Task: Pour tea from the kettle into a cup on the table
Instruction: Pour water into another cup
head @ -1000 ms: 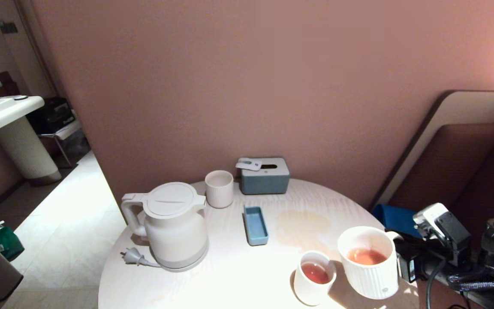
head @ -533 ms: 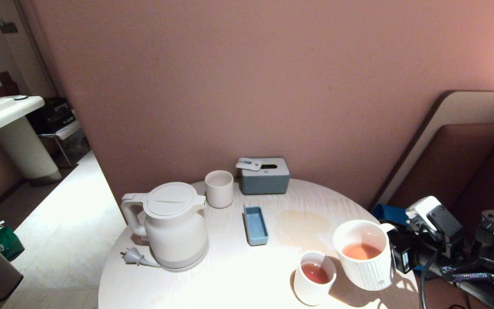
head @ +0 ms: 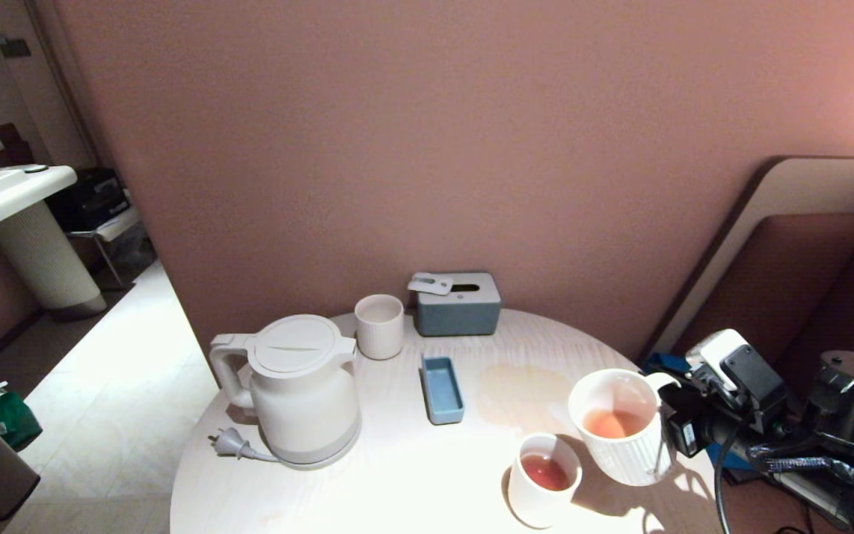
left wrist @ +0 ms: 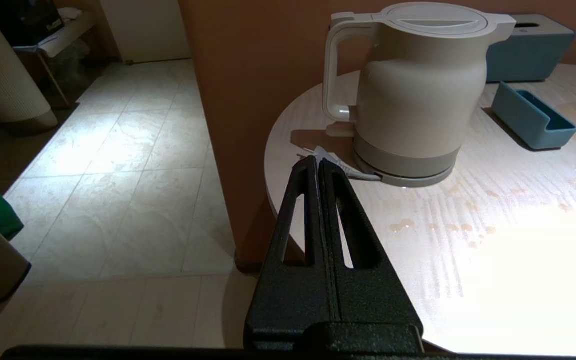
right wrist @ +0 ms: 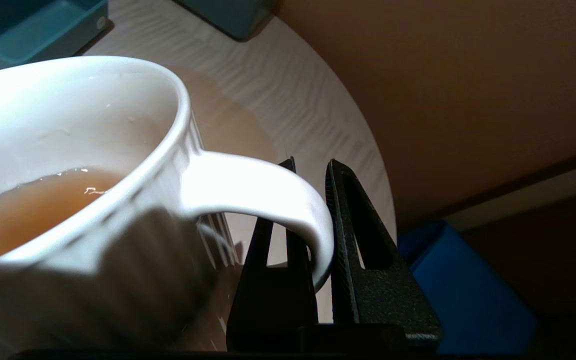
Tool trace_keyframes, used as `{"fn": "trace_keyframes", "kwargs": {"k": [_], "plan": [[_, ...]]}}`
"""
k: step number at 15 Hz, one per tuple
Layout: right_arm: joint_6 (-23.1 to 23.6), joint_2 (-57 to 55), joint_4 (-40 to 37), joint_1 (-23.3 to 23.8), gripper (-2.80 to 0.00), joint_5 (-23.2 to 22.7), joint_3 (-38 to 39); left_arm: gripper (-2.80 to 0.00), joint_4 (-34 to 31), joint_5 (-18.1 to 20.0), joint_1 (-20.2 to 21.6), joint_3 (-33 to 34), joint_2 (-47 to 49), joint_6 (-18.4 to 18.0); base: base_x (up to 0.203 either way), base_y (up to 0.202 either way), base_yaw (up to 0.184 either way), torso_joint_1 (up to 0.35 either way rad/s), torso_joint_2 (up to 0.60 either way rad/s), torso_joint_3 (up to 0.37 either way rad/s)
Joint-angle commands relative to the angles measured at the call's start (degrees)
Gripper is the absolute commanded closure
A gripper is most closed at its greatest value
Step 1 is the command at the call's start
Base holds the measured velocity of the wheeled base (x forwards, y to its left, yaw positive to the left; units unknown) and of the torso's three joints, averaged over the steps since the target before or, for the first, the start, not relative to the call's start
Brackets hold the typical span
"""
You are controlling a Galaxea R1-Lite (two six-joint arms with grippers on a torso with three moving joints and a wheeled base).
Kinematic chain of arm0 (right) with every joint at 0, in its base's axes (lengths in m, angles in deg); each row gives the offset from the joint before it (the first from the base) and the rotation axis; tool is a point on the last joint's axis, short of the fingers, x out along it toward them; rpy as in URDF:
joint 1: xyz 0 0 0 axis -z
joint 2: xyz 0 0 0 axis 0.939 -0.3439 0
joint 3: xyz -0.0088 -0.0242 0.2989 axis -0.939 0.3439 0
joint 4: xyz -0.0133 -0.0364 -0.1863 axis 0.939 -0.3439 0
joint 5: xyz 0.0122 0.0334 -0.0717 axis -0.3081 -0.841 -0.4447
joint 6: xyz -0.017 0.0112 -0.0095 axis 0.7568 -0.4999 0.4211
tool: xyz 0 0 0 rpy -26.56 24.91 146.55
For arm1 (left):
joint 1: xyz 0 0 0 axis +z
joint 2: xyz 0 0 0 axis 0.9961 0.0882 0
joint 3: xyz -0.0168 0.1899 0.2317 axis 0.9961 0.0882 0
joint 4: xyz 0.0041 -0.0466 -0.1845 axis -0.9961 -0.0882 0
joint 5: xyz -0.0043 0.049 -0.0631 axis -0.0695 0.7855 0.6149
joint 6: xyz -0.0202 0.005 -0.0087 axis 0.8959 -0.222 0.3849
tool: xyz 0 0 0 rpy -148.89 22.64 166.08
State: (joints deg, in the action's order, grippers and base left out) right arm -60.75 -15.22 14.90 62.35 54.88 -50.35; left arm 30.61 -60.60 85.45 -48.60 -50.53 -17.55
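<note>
Tea (head: 614, 423), a translucent reddish-brown liquid, fills the lower part of the cream-white ribbed mug (head: 623, 445), which hangs tilted above the round pale wood-grain table (head: 412, 475), its base clear of the wood and its shadow lying beneath it. Black fingers of the right gripper (right wrist: 318, 210) pinch the mug's small ear handle (right wrist: 268, 195) from both sides, one finger inside the loop and one outside. Just beside the mug, toward the kettle, stands a smaller plain white cup (head: 543, 480) holding darker red liquid. The large white electric kettle with a loop handle and grey base band (head: 299, 389) stands upright, well apart from the mug, its grey plug (head: 230, 443) lying on the wood at its foot. Between kettle and mug lie a narrow blue tray (head: 442, 389) and a pale brown stain (head: 523, 387). Beyond the tray sit a ribbed white tumbler (head: 379, 326) and a grey-blue tissue box (head: 458, 303). The left gripper (left wrist: 318, 167) hangs off the table's edge near the kettle, fingers pressed together on nothing.
</note>
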Motion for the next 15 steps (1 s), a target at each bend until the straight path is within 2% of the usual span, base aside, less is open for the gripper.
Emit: {"fn": "trace_keyframes", "kwargs": {"k": [1,9,15], "plan": [[1.2,-0.2,0.6,-0.7,0.00,0.3,-0.5,0.00,0.0,0.0,0.0,0.0,0.0,0.0,0.000,0.000,0.000,0.000,0.00,0.000],[4.0,0.2,0.6,-3.4,0.00,2.3,0.2,0.00,0.0,0.0,0.0,0.0,0.0,0.0,0.000,0.000,0.000,0.000,0.00,0.000],[11.5,0.2,0.6,-3.4,0.00,2.3,0.3,0.00,0.0,0.0,0.0,0.0,0.1,0.0,0.000,0.000,0.000,0.000,0.00,0.000]]}}
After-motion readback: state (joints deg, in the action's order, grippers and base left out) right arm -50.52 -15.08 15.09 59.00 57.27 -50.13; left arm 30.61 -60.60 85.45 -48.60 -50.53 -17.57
